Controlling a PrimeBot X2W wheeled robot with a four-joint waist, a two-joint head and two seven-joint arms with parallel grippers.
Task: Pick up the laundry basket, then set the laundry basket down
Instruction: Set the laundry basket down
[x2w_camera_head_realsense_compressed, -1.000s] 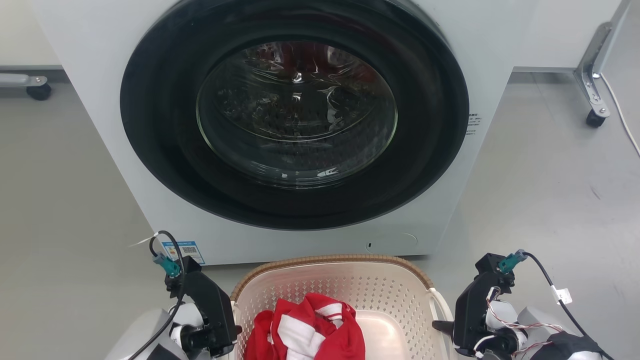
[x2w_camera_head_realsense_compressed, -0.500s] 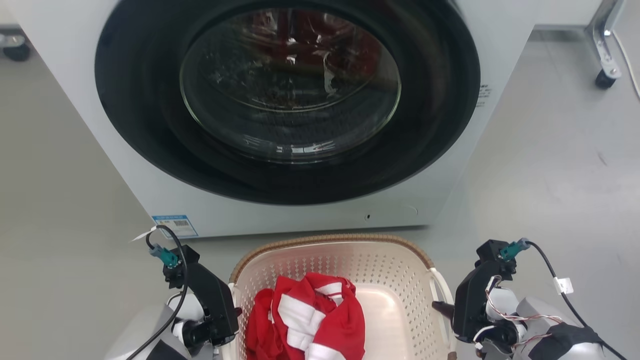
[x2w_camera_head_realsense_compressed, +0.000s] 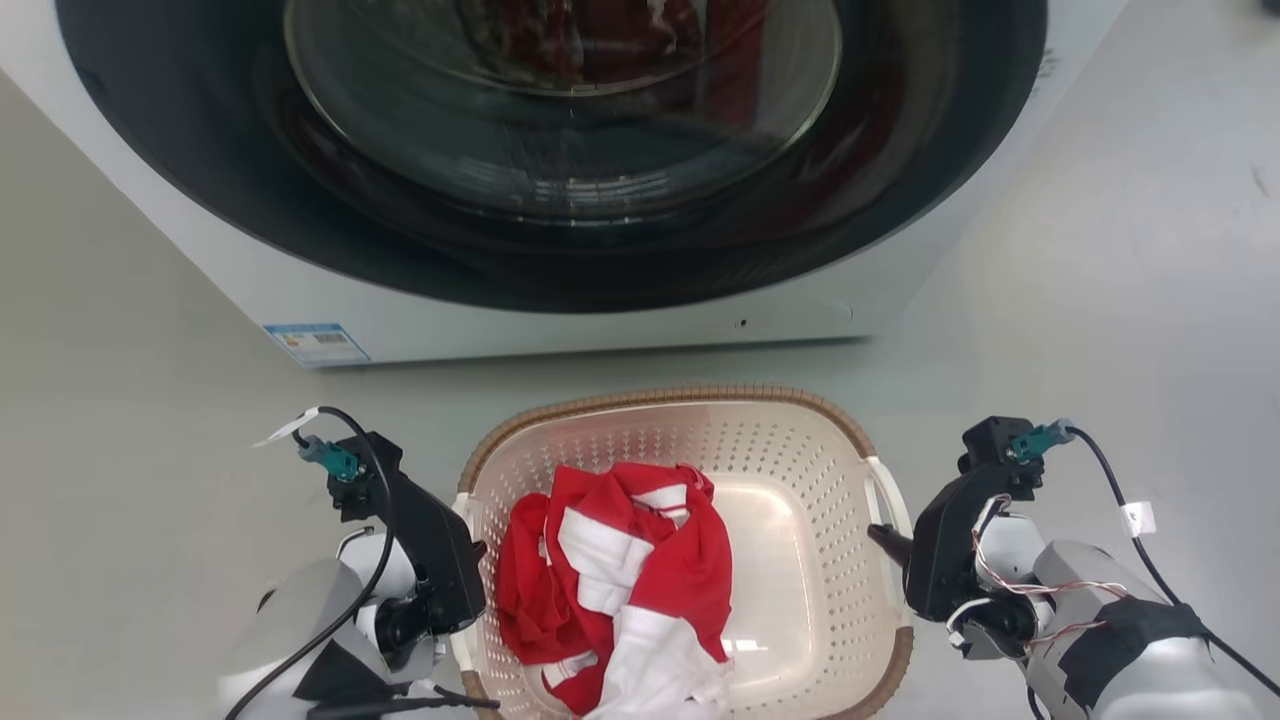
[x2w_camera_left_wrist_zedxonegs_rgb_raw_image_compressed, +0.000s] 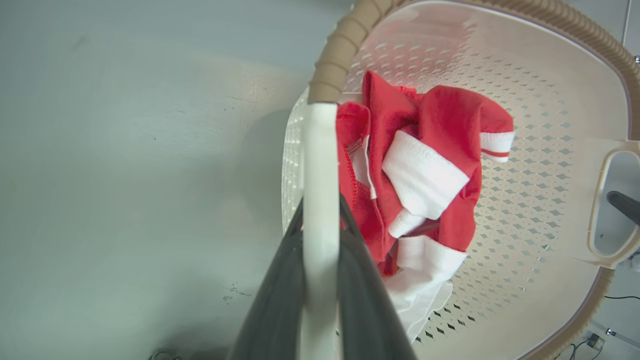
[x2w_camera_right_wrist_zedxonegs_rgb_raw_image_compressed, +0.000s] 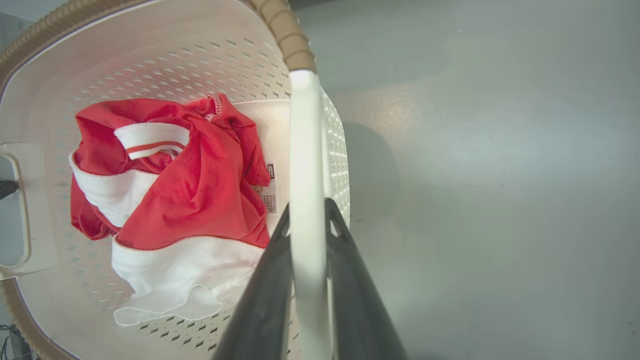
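The laundry basket (x2w_camera_head_realsense_compressed: 762, 448), cream perforated plastic with a brown woven-look rim, sits low in the head view in front of the washing machine. A crumpled red and white garment (x2w_camera_head_realsense_compressed: 620, 565) lies inside it. My left gripper (x2w_camera_head_realsense_compressed: 474, 552) is shut on the basket's left white handle (x2w_camera_left_wrist_zedxonegs_rgb_raw_image_compressed: 320, 165), whose bar runs between the two dark fingers (x2w_camera_left_wrist_zedxonegs_rgb_raw_image_compressed: 272, 300). My right gripper (x2w_camera_head_realsense_compressed: 882, 536) is shut on the right handle (x2w_camera_right_wrist_zedxonegs_rgb_raw_image_compressed: 305, 150) in the same way. I cannot tell whether the basket touches the floor. In both wrist views its shadow lies close beside it.
The white washing machine (x2w_camera_head_realsense_compressed: 620, 330) with its round dark glass door (x2w_camera_head_realsense_compressed: 560, 120) shut stands just beyond the basket. A blue label (x2w_camera_head_realsense_compressed: 315, 343) is on its lower left corner. Grey floor (x2w_camera_head_realsense_compressed: 1100, 330) spreads to both sides.
The head camera has tipped down, so the washer has slid up the picture and more of the basket shows. Both grippers keep their hold on the handles.
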